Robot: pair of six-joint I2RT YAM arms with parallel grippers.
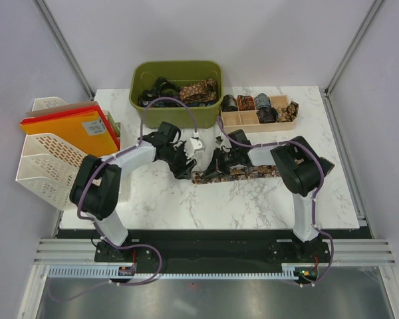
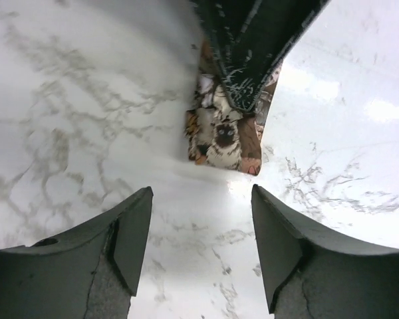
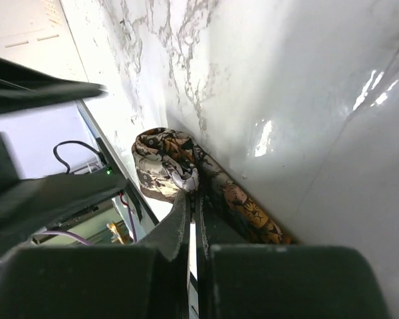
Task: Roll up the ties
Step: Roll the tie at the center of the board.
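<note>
A dark tie with brown-gold paisley print (image 1: 243,173) lies flat across the marble table's middle. My right gripper (image 1: 221,163) is shut on its left part. In the right wrist view the fingers (image 3: 193,196) pinch the fabric, with a small rolled-up bundle of the tie (image 3: 161,159) just beyond the tips. My left gripper (image 1: 185,167) is open and empty just left of the tie's end. In the left wrist view its gripper (image 2: 201,199) hangs over bare marble, and the tie end (image 2: 223,136) lies ahead under the right gripper's dark fingers (image 2: 249,53).
A green bin (image 1: 141,74) holding several loose ties stands at the back. A wooden tray (image 1: 243,119) with rolled ties sits at the back right. A white rack (image 1: 43,159) with orange folders (image 1: 73,129) stands at the left edge.
</note>
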